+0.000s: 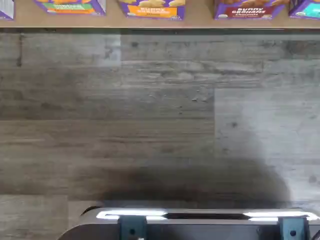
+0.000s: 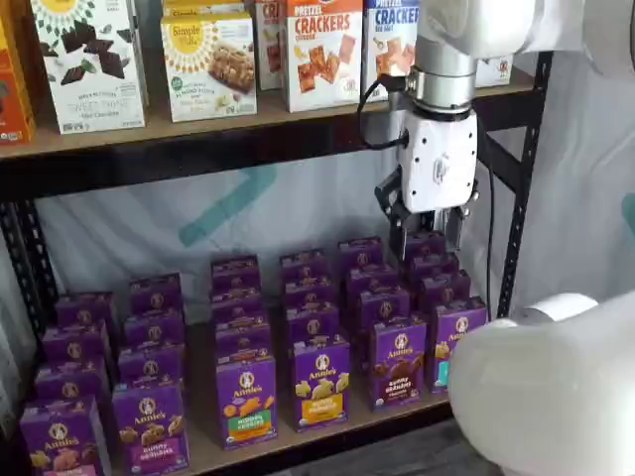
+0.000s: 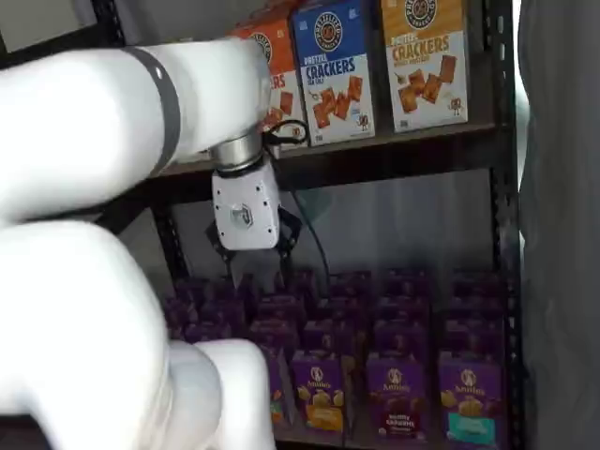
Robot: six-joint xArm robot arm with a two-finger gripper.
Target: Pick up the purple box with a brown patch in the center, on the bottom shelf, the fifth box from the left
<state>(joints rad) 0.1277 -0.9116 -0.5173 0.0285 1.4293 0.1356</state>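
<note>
Wrist view looks down on grey plank flooring with only the front edge of the bottom shelf [image 1: 200, 22] and the lower parts of a few cartons showing; the purple box [image 1: 248, 10] with its dark "bunny grahams" label stands at that front edge, between a yellow-labelled carton [image 1: 152, 9] and a teal-labelled one [image 1: 306, 9]. In both shelf views the same box [image 2: 398, 359] sits upright in the front row, toward the right end of the shelf, untouched.

The gripper [image 2: 429, 233] hangs well above the cartons, in front of the back rows and below the upper shelf [image 2: 248, 124] of cracker boxes. Its black fingers stand apart with a gap between them, and nothing is held.

By the look of it, the task has hardly begun: no approach to the front row has been made, and the descent, alignment with the box, closing and lifting all remain
</note>
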